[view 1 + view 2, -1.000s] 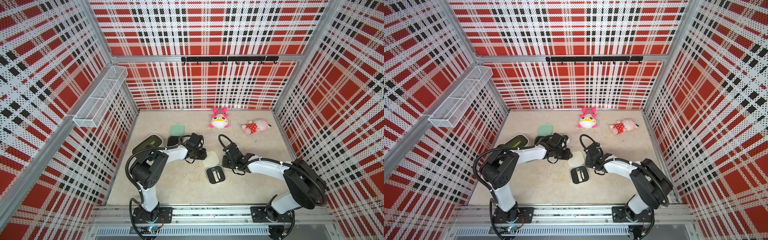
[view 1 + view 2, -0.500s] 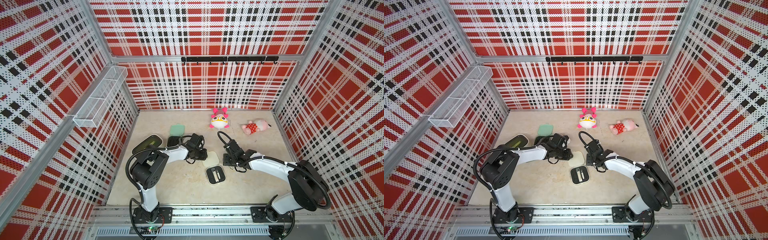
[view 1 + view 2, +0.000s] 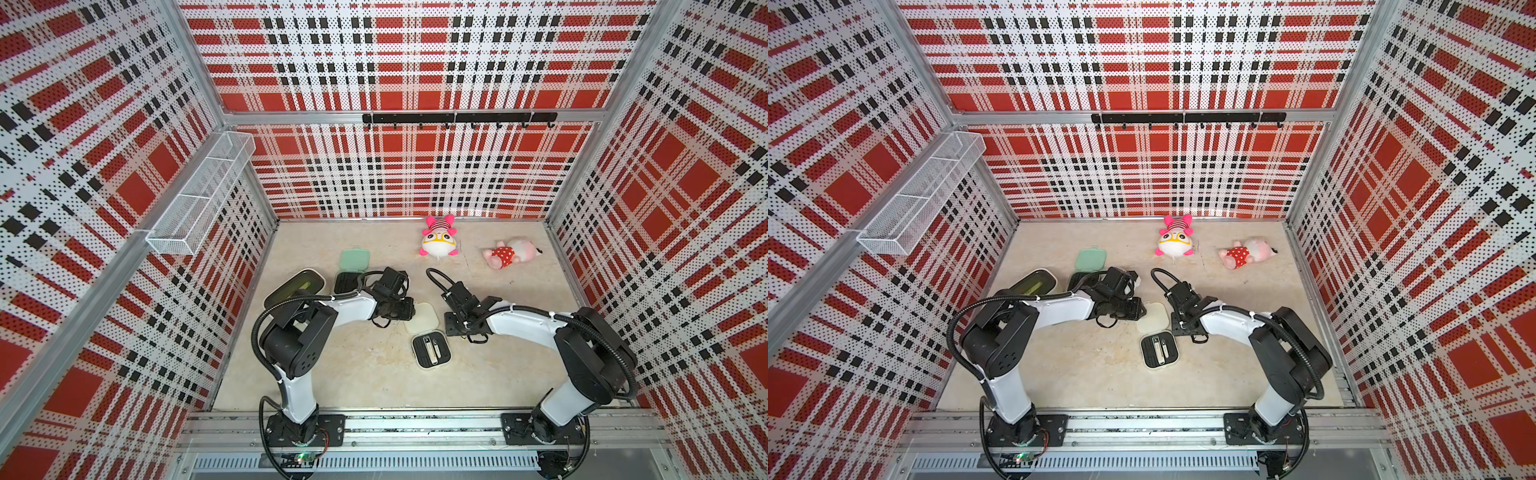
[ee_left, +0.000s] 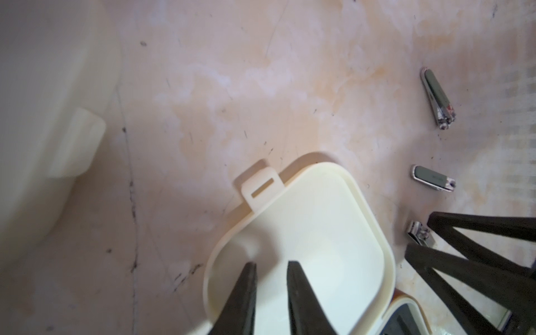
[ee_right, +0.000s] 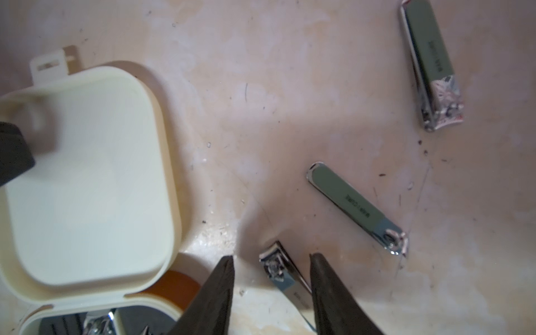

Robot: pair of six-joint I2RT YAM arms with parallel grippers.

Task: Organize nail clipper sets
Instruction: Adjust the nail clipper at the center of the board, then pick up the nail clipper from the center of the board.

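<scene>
The job looks well short of done. One cream case lies open mid-worktop, with two clippers seated in its black insert and its lid flat behind it. Three more lie loose beside it: a short clipper, a long clipper and a far clipper.

The right hand is open, its fingers either side of the short clipper and not yet closed on it. The left hand hovers over the inside of the lid, fingers close together. I cannot tell whether they pinch anything.

The mint green case also lies open, its base mostly under the left arm. A blurred cream shape with a latch tab may be the third case. By my judgement, the loose clippers need seating and every lid needs shutting.
</scene>
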